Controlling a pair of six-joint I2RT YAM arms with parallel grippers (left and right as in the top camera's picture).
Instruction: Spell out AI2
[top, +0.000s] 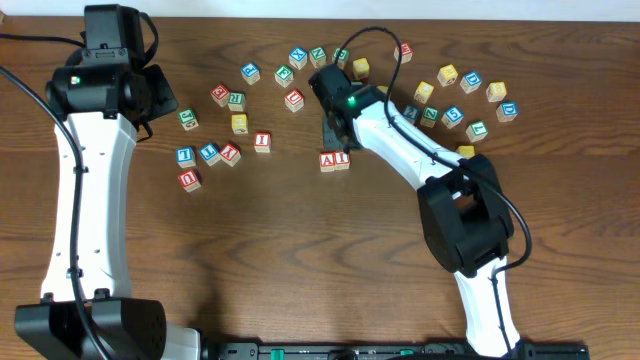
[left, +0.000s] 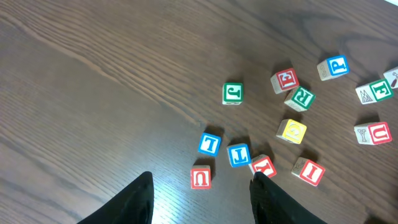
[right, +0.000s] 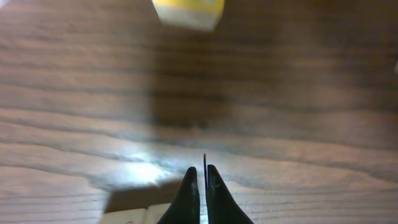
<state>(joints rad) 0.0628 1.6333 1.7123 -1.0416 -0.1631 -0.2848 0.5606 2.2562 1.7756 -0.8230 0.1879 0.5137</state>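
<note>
A red-framed "A" block (top: 328, 160) and a red-framed "I" block (top: 342, 159) stand side by side, touching, at the table's middle. My right gripper (top: 331, 132) hovers just behind them, shut and empty; in the right wrist view its fingers (right: 204, 180) are pressed together over bare wood, with a pale block top (right: 134, 214) at the lower left. I cannot pick out the blue-framed "2"; some blue-framed blocks in the clusters are too small to read. My left gripper (top: 160, 100) is open and empty at the far left, and its fingers (left: 202, 199) are spread above the table.
A left cluster holds a second red "I" (left: 309, 172), a red "U" (left: 200, 178), a blue "L" (left: 210, 143) and a green "J" (left: 232, 93). A yellow block (right: 188, 11) lies ahead of my right gripper. More blocks (top: 460, 95) are scattered at the back right.
</note>
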